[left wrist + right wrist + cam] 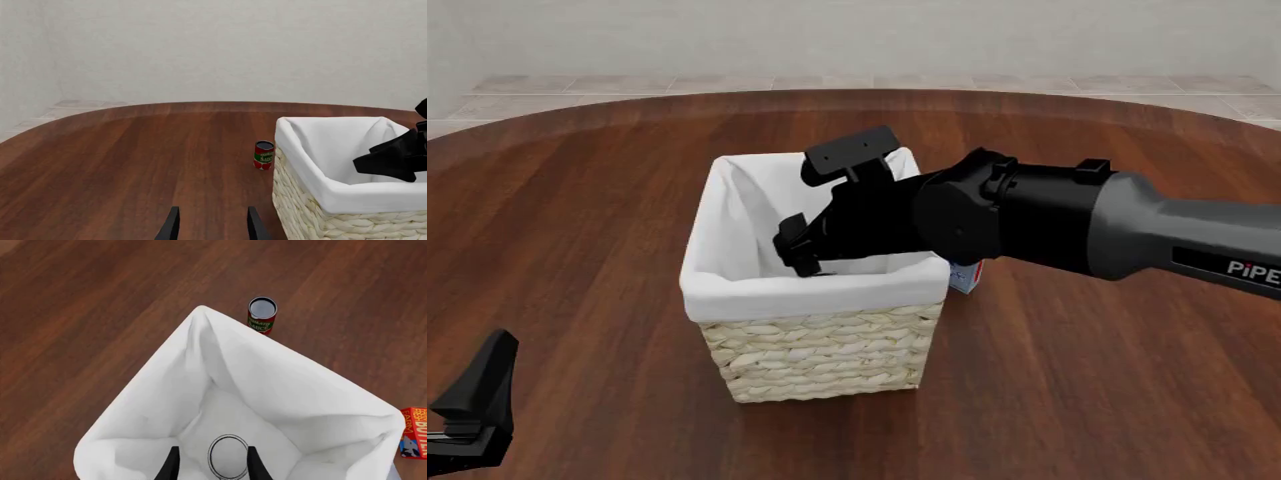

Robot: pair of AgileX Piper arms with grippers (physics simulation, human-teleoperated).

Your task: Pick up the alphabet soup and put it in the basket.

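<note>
**Soup can in basket, both grippers open**

Nearest, by the table's [587, 200] near-left edge: left gripper [212, 225], fingers spread and empty, partly cut off in the front view. Bare wood lies ahead of it and to its left.

The basket [814, 345] stands around mid-table with free table on all sides. The right gripper [213, 460] hangs inside its rim, fingers [172, 467] parted. The alphabet soup [229, 455] sits on the liner floor between them, a gap showing on one side only. Only its silver top shows; the label is hidden.

Just past the basket's right side, a white-and-blue carton [965, 278] is mostly hidden by the arm. A butter box [415, 432] is cut off at the frame. A red-green can [264, 155] stands upright beside the basket's far-left corner, apart from it.
</note>
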